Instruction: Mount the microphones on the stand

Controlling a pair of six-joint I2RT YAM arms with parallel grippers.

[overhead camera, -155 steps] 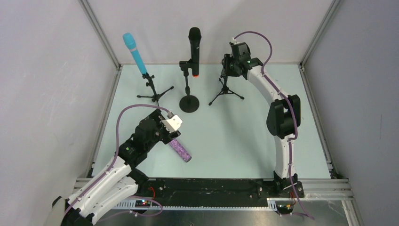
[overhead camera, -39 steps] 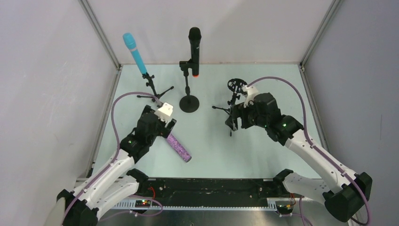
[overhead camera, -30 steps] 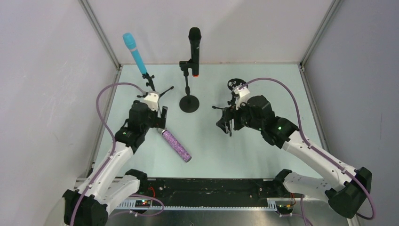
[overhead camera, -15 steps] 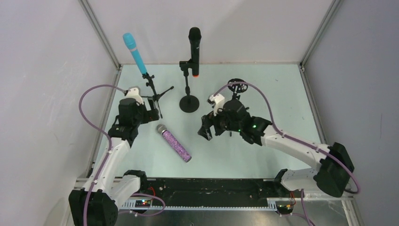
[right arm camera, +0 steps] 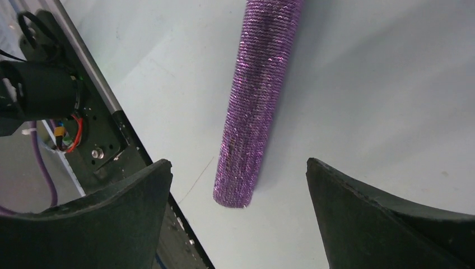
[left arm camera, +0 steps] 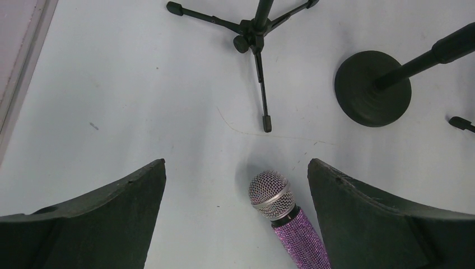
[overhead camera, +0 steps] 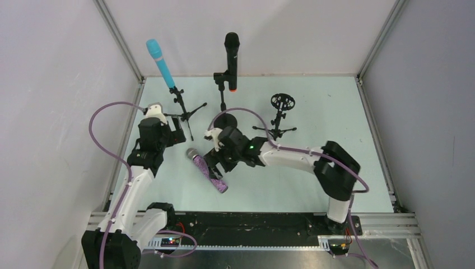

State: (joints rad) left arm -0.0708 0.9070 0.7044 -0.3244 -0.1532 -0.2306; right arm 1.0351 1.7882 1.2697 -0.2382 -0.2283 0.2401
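A: Where is the purple glitter microphone (overhead camera: 208,171)?
B: Flat on the desk (overhead camera: 313,112), mesh head rearward. The right gripper (right arm camera: 236,162) hangs over its handle end, jaws spread, touching nothing.
A: And the left gripper (left arm camera: 235,162)?
B: Near the head, jaws spread wide. Turquoise microphone (overhead camera: 161,63) and black microphone (overhead camera: 231,59) sit on stands behind

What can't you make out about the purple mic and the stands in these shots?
Top view: the right gripper covers the middle of the purple microphone; contact cannot be told.
Left wrist view: bottom edge cuts off its handle; top edge cuts off the tripod stand and right edge the round-base stand.
Right wrist view: top edge cuts off its mesh head.
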